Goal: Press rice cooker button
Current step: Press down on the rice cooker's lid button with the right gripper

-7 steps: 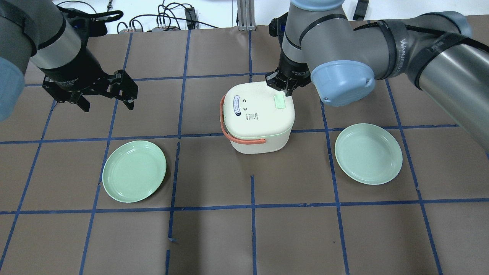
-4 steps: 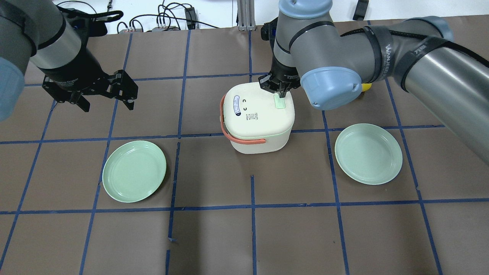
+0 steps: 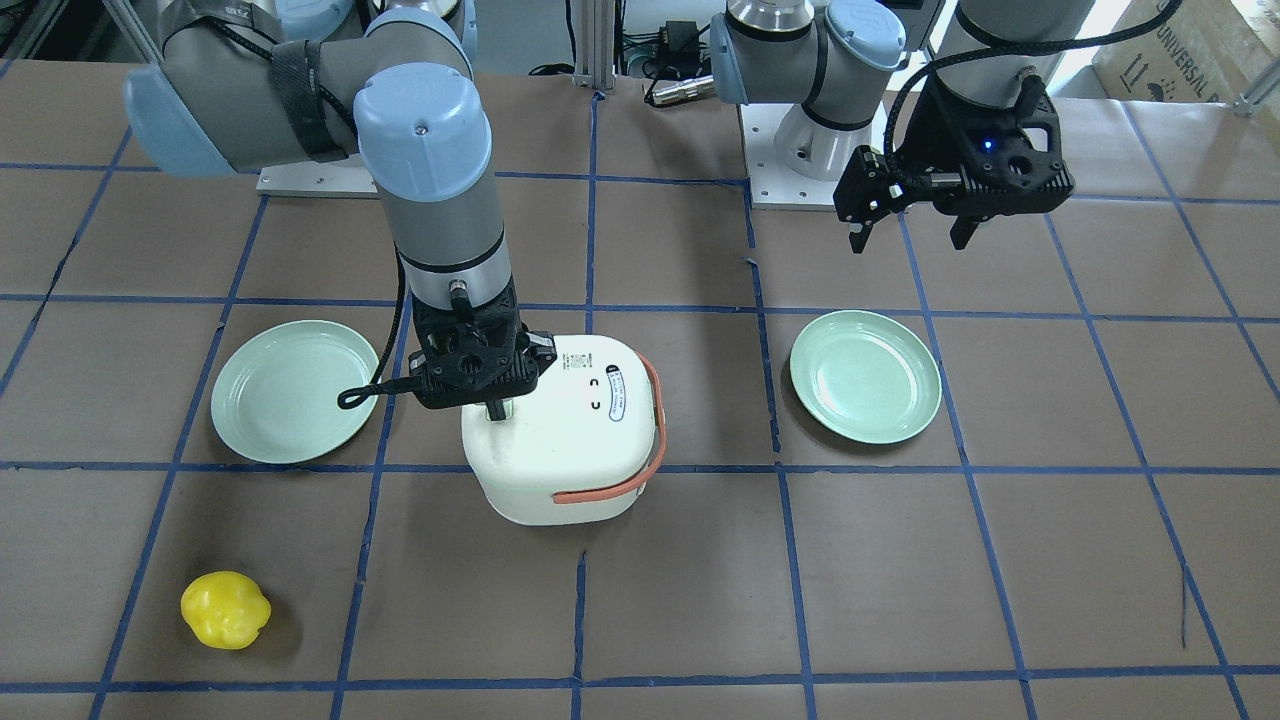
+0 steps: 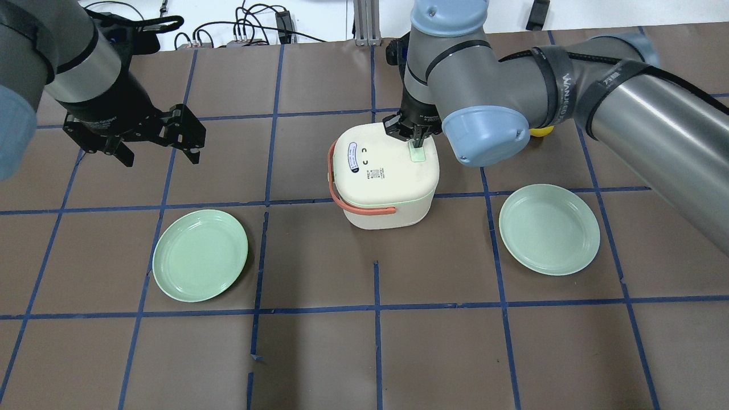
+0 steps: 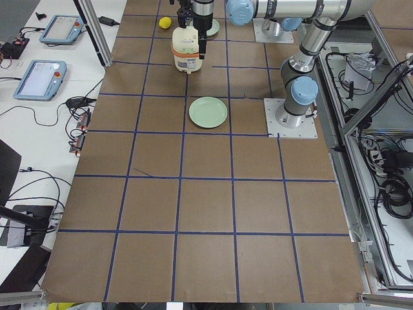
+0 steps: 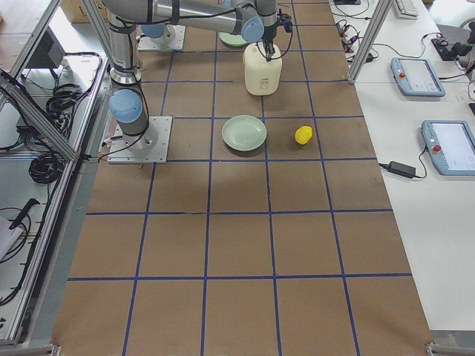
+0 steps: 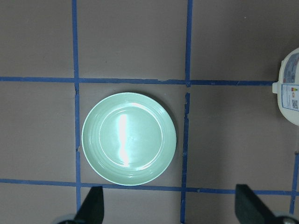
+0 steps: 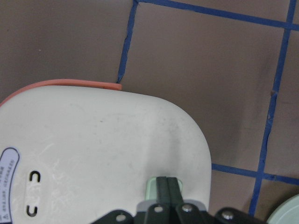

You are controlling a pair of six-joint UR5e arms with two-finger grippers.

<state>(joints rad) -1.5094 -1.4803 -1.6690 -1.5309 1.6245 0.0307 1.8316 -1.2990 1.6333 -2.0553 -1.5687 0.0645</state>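
The white rice cooker [image 4: 384,176] with an orange-red strap handle [image 4: 364,210] stands mid-table, lid closed; it also shows in the front view [image 3: 560,450]. Its pale green button [image 4: 418,154] sits on the lid's right part. My right gripper [image 4: 416,141] is shut, and its closed fingertips rest on the button's far end; the right wrist view shows the fingertips [image 8: 167,184] on the green button [image 8: 152,189]. My left gripper [image 4: 156,154] is open and empty, hovering far to the cooker's left, above the table.
Two pale green plates lie on the table, one at the left [image 4: 200,254] and one at the right [image 4: 549,229]. A yellow pepper-like fruit [image 3: 225,609] lies beyond the right arm. Blue tape lines grid the brown table.
My right gripper has moved left and down from the cooker's far right corner onto the green button. The left arm has not moved.
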